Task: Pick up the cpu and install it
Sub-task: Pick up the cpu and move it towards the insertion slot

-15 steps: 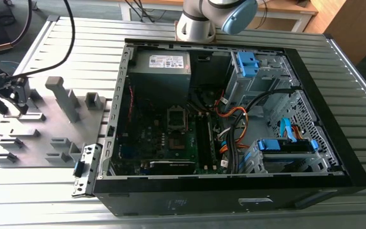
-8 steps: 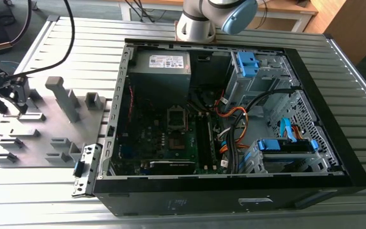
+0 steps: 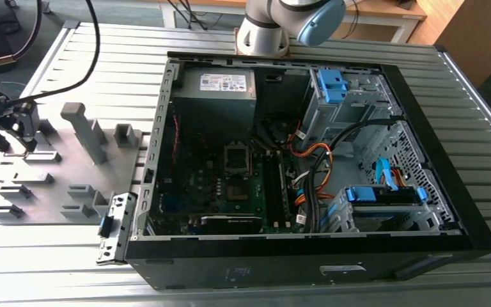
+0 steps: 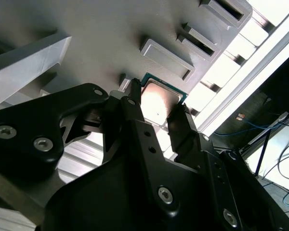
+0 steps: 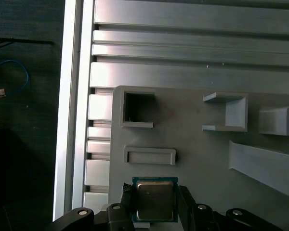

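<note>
cpu: thin square, dull silver face, green rim
gripper clamps its two opposite edges; raised tray blocks close by; case well apart

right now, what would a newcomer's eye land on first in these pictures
The open computer case, its motherboard and cables bared, takes up most of the exterior view. On that view's left lies a grey tray of raised blocks, where the gripper has its fingers against two edges of the cpu.
</note>
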Controlling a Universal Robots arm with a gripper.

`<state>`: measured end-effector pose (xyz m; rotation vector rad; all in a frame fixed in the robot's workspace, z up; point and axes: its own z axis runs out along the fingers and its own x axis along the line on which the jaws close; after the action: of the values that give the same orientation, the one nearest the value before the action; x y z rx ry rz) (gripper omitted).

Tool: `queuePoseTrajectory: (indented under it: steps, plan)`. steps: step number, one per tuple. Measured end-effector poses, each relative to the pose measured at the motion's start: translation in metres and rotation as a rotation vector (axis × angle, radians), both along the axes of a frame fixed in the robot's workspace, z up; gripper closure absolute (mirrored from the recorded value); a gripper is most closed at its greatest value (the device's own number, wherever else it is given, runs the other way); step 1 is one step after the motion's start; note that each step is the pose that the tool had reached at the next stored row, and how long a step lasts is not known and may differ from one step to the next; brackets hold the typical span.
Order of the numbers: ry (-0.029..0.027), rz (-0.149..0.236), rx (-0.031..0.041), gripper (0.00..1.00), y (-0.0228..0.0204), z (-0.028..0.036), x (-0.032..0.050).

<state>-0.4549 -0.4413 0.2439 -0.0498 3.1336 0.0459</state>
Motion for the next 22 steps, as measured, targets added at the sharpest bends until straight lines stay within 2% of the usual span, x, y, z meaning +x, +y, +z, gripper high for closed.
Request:
queuePoseTrajectory:
  steps: [9, 22]
  plan:
    - [0.0003, 0.0, -0.0002, 0.53, 0.0, 0.0006, 0.0]
    - [0.0001, 0.0, -0.0001, 0.53, 0.0, 0.0165, 0.0]
